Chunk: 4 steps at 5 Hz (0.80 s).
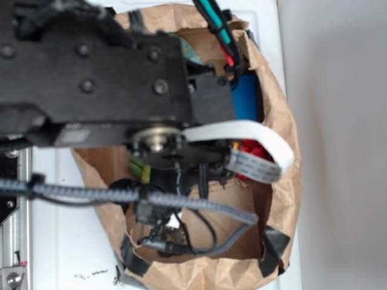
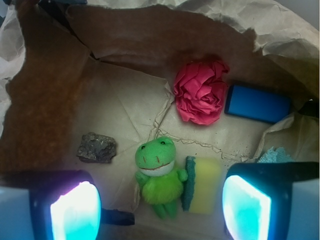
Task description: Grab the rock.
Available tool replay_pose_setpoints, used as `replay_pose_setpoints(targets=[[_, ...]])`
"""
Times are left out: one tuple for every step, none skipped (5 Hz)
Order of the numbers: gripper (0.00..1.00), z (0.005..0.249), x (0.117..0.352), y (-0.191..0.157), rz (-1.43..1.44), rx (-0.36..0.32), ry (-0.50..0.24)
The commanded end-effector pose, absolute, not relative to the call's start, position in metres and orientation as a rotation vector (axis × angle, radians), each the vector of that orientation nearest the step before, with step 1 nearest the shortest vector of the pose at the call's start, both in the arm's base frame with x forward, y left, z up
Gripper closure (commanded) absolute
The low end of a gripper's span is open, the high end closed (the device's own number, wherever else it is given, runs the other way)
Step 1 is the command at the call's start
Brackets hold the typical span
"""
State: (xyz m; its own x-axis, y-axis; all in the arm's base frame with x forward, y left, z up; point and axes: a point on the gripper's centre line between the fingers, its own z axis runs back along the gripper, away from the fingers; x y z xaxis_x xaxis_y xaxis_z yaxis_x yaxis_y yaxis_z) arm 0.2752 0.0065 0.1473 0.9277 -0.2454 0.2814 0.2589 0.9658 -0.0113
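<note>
Inside the brown paper bag [image 2: 45,100], the rock [image 2: 97,147] sits on the floor toward the left, on its own, just left of the green frog plush [image 2: 159,175]. The yellow-and-green sponge [image 2: 202,185] lies right against the frog's other side. A red rose-like ball [image 2: 201,91] and a blue block [image 2: 257,103] sit further back. The gripper [image 2: 160,210] hangs above, jaws spread wide with nothing between them, rock untouched.
</note>
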Motion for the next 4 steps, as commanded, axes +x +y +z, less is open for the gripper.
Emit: replay_pose_setpoints(targets=[[0.00, 0.157, 0.282, -0.014, -0.606, -0.026, -0.444], [0.00, 0.155, 0.286, -0.022, -0.772, -0.098, -0.477], [0.00, 0.142, 0.296, -0.018, -0.932, -0.115, -0.413], [0.00, 0.134, 0.312, -0.004, -0.969, -0.075, -0.344]])
